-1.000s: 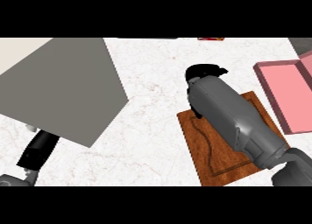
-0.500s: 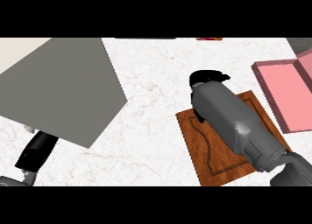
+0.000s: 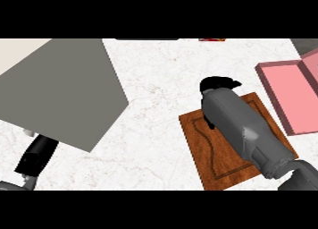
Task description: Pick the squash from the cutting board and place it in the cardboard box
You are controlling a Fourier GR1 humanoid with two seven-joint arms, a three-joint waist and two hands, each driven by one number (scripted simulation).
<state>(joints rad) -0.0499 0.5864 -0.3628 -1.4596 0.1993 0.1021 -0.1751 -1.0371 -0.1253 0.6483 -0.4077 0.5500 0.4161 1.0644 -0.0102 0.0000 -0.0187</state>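
Observation:
The wooden cutting board [image 3: 218, 163] lies right of centre on the counter. My right forearm stretches across it, and my black right hand [image 3: 218, 85] hovers at the board's far edge. No squash shows anywhere; the hand and forearm cover that part of the board. An open pink box [image 3: 290, 100] stands just right of the board, about a hand's width from my right hand. My left hand [image 3: 36, 154] rests open at the lower left, its tip tucked behind a grey panel.
A large flat grey panel [image 3: 56, 89] fills the upper left, over a beige surface [image 3: 10, 51]. White marble counter [image 3: 155, 112] lies between the panel and the board. A small red item [image 3: 212, 39] sits at the far edge.
My right hand has drifted slightly right and back toward me, to the board's far edge. The left hand has stayed put.

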